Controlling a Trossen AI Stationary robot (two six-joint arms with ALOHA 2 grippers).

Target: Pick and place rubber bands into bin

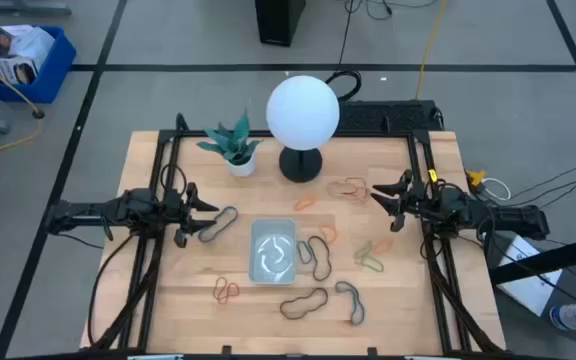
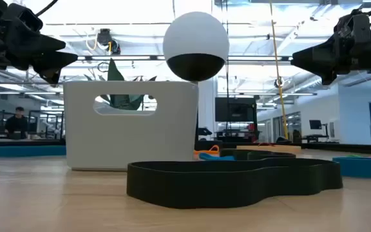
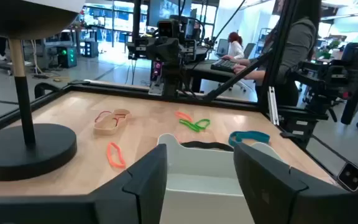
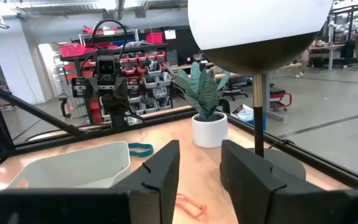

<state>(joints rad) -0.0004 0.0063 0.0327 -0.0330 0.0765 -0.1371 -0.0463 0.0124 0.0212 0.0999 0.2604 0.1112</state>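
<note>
West of the bin [image 1: 273, 250], which sits near the middle of the wooden table [image 1: 168, 300], the left gripper [image 1: 194, 211] hovers above the tabletop with its fingers about half open and nothing between them; a grey rubber band [image 1: 220, 223] lies just under its tips, between it and the bin. Inside the bin only pale reflections show on the glossy floor. Rubber bands [image 1: 313, 250] lie scattered around the bin: a small red one [image 1: 227, 291] off its near-left corner, a long black one [image 1: 304, 302] in front of it, a grey one [image 1: 353, 303] farther right of that, dark loops touching the bin's right side, and orange and green ones [image 1: 370, 262] farther right. Behind the bin stand a small potted plant [image 1: 236, 146] and a lamp with a white globe [image 1: 303, 111] on a dark round base. Right of the bin, well apart from it, the right gripper [image 1: 386, 200] hangs above the table near some tan and orange bands [image 1: 348, 187], its fingers parted a little and empty. From the low view both grippers show raised clear of the wood.
</note>
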